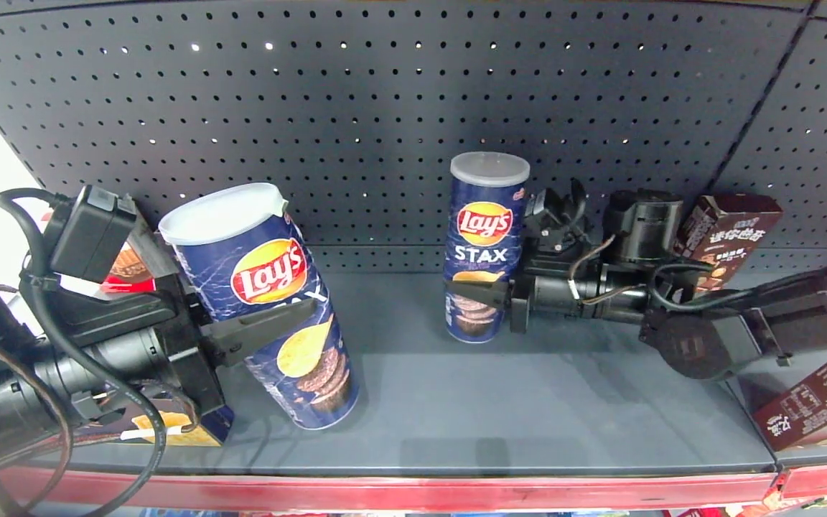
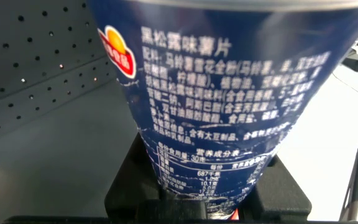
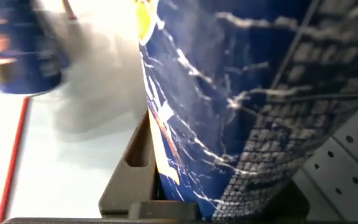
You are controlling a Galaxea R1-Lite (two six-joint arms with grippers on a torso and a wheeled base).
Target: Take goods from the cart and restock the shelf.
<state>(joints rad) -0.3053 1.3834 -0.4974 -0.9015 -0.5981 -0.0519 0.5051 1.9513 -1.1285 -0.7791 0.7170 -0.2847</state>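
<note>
Two chip cans counted. The left can [image 1: 263, 301] sits tilted at lower left of the shelf [image 1: 528, 402], with the left gripper [image 1: 277, 316] fingers clamped on it. The right can [image 1: 484, 244] stands upright at centre, held by the right gripper [image 1: 482, 287]. Both arms lie level, pointing toward the centre. Each far finger is hidden behind its can. Two brown boxes at right: the upper box [image 1: 726, 230] and the lower box [image 1: 819, 402], which is cut off by the frame edge.

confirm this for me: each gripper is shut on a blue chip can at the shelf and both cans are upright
Not both. In the head view the left can, in the left gripper, is tilted, its lid leaning to the robot's left. The right can, in the right gripper, is upright.
</note>
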